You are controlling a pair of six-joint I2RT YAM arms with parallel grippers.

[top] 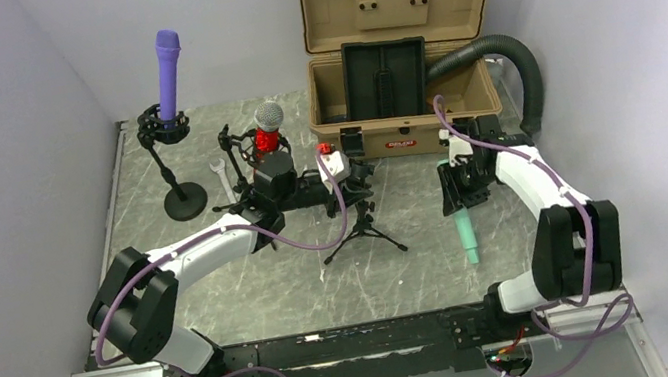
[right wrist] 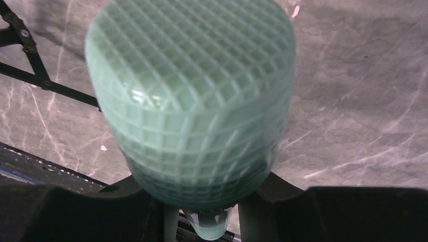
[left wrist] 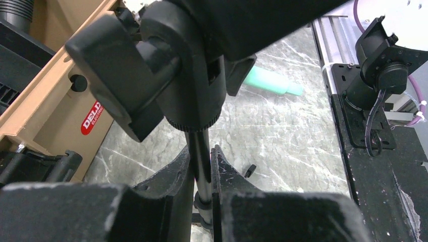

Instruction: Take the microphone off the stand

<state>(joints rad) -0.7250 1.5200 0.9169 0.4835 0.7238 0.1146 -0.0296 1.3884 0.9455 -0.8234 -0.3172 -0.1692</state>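
Removal is looking all but finished. The mic [top: 467,233] is hanging clear of the stand [top: 362,230], well to its right, over the right half of the tabletop [top: 426,280]. The right gripper [top: 462,201] is closing narrowly around the mic's handle just below the mesh head, with the handle pointing toward the near edge. Whether the handle's tip is touching the tabletop cannot be told.

The left gripper [left wrist: 202,166] is pinching the stand's thin pole [left wrist: 201,151] just under the clip [left wrist: 151,75], jaws nearly together. The clip is standing empty, and the tripod legs are resting near the middle of the tabletop.

By my reading, the step in hand is carrying the freed mic away and putting it down. That next move is calling for a slow lowering onto bare tabletop, well apart from the tripod legs. The jaws should part only once the mic is lying flat, since its round body may roll. The left gripper's hold on the pole is keeping the light stand from tipping meanwhile.
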